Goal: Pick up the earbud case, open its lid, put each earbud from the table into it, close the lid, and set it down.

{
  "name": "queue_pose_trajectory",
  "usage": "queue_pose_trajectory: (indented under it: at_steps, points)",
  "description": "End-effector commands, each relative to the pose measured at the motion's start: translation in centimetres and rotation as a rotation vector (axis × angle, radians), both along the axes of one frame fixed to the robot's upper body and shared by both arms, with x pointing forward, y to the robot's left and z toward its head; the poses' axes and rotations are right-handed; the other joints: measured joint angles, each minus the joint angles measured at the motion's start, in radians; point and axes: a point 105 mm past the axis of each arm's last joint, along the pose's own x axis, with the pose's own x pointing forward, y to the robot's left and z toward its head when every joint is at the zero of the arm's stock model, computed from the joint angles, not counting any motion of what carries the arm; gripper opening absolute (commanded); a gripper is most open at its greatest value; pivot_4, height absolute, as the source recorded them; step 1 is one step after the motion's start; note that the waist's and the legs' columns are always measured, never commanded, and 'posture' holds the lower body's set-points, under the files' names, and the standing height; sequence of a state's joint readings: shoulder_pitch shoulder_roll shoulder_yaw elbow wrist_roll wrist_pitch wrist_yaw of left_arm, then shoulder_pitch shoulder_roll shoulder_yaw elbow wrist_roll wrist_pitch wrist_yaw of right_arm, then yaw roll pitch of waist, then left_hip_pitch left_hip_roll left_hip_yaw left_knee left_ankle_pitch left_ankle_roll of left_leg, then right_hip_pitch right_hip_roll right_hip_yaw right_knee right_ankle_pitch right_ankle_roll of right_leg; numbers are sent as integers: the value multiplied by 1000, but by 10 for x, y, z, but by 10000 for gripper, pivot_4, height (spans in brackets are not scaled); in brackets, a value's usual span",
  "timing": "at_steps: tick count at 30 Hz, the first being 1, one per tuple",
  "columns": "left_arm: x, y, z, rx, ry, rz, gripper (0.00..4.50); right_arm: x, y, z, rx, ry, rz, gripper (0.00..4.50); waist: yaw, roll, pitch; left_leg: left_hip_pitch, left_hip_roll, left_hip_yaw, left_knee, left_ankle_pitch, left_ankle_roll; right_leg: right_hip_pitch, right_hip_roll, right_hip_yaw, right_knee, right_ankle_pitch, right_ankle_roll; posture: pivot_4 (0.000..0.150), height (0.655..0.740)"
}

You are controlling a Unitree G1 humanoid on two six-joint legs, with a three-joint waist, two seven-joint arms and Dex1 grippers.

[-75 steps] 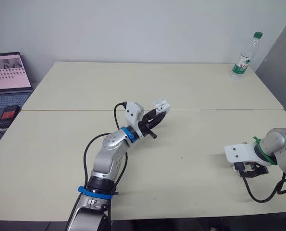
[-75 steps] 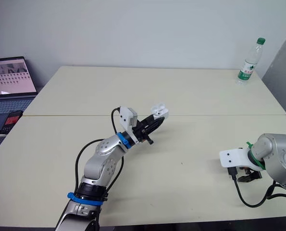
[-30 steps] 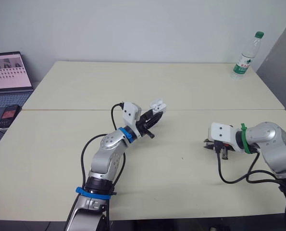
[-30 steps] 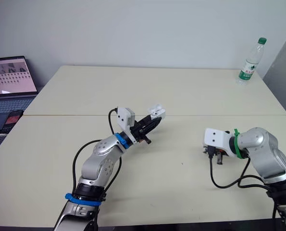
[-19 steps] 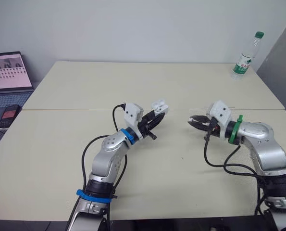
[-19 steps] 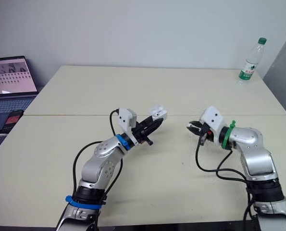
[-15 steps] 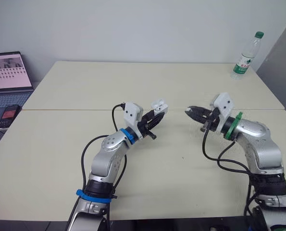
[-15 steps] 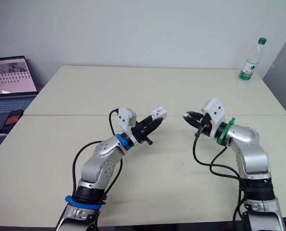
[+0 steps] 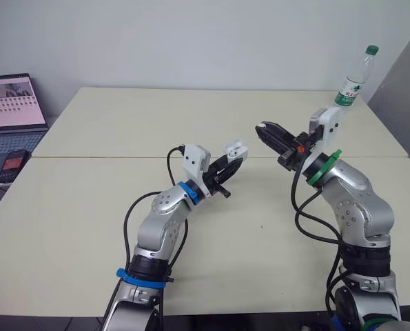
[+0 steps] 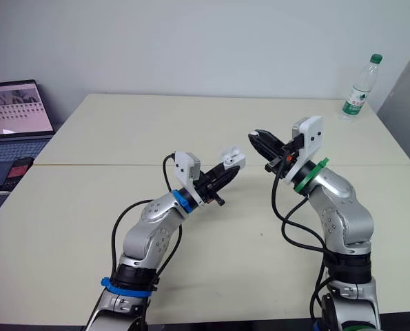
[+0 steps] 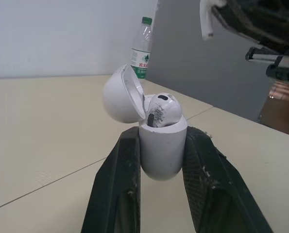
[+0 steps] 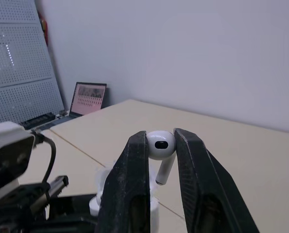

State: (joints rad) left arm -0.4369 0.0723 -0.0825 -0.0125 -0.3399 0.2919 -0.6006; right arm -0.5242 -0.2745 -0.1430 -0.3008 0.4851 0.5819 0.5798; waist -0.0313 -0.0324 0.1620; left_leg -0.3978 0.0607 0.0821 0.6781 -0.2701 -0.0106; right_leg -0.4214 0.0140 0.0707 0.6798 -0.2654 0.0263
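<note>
1. Left gripper (image 11: 162, 145) is clamped on the earbud case (image 11: 162, 154). Its two black fingers press the case's lower body from either side and hold it upright in the air above the table (image 9: 108, 131).
2. The case's lid (image 11: 119, 94) stands hinged open, tipped back to one side. The first earbud (image 11: 161, 109) sits in the case with its rounded head showing above the rim.
3. Right gripper (image 12: 160, 138) pinches the second earbud (image 12: 159, 145) by its head between the fingertips, and the stem hangs free below them.
4. In the head views the right gripper is raised above the table, near the case on its right and somewhat higher. Its tips point toward the case, and the two are apart.
5. Both grippers are over the middle of the table, near the seam (image 9: 87, 157) that runs across the tabletop.
6. A water bottle (image 9: 353, 81) with a green cap stands upright at the table's far right corner.
7. An open laptop (image 9: 10, 103) and a phone (image 9: 12, 163) lie beyond the table's left edge, well apart from the grippers.
</note>
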Motion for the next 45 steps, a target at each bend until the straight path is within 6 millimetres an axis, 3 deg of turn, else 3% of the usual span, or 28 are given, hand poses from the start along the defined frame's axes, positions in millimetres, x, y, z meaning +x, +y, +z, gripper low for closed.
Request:
queue_pose_trajectory:
  at_steps: [1, 23, 45]
  points:
    - [-3, -7, 16, -40, -56, -31, 8123, -8, 1, 11, 18, -47, 4, 4032, 0, 0, 0, 0, 0, 0, 0, 0, 0, 0, 0, 0, 0, 0, 0, 1500, 7362]
    - [-12, -13, 20, -54, -61, -93, 8123, -5, 16, -9, -80, -30, -4, 4032, 0, 0, 0, 0, 0, 0, 0, 0, 0, 0, 0, 0, 0, 0, 0, 1500, 7362]
    - [-14, -15, 18, -62, -52, -116, 8123, 1, 5, -30, -140, -2, -44, 4032, 0, 0, 0, -1, 0, 0, 0, 0, 0, -1, 0, 0, -1, 0, 0, 1500, 7362]
